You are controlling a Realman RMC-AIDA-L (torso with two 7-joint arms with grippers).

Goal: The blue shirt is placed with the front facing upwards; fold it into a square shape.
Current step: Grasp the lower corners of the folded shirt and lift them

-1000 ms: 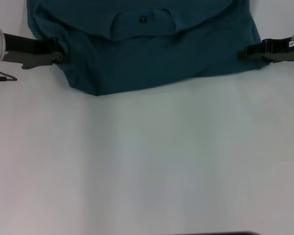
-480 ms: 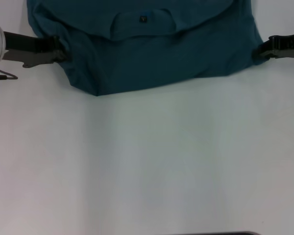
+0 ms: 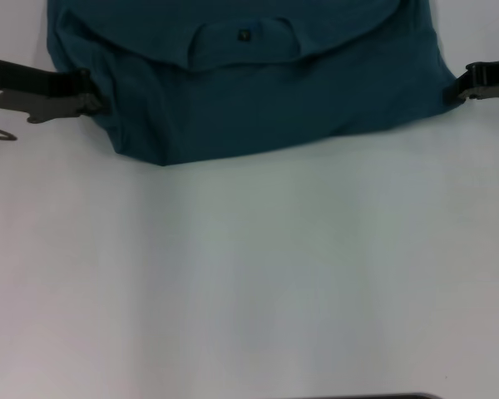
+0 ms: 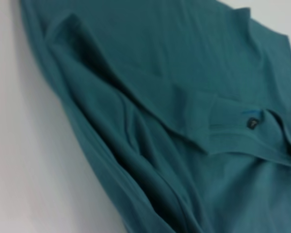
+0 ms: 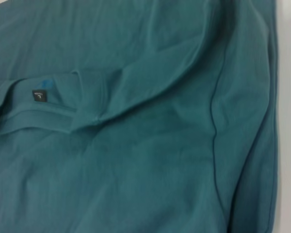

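Note:
The blue shirt (image 3: 258, 91) lies folded at the far side of the white table, its collar and small dark neck label (image 3: 244, 34) facing up. My left gripper (image 3: 96, 96) sits against the shirt's left edge. At the right edge, my right gripper (image 3: 459, 87) is closing on the cloth. The left wrist view shows the shirt (image 4: 184, 121) with deep creases along its side and the label (image 4: 252, 123). The shirt (image 5: 145, 145) fills the right wrist view, with the label (image 5: 40, 95) at the collar. No chest lettering shows.
The bare white table (image 3: 249, 274) stretches from the shirt's near fold to the front edge. A thin dark strip (image 3: 358, 396) shows at the bottom of the head view.
My right gripper has drawn back to the right, from over the shirt's edge to right at it. The left gripper has slid slightly left. The shirt has barely shifted.

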